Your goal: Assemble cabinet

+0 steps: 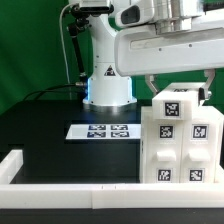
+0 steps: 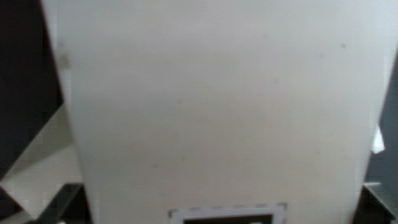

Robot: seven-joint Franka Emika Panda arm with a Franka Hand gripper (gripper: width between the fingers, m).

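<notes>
The cabinet (image 1: 183, 140) is a large white boxy shell with several square black-and-white tags. It stands upright at the exterior view's right, near the front rail. My gripper (image 1: 178, 90) is directly over it, with one finger down each side of its top section, and the jaws look closed against the sides. In the wrist view the cabinet's plain white face (image 2: 222, 100) fills the frame, with a tag's edge (image 2: 228, 212) showing. A dark finger (image 2: 54, 205) shows at its edge, and my gripper (image 2: 222, 205) straddles the cabinet.
The marker board (image 1: 103, 130) lies flat on the black table in front of the robot base (image 1: 108, 90). A long white border rail (image 1: 70, 190) runs along the front edge, and another (image 1: 10, 165) turns up at the exterior view's left.
</notes>
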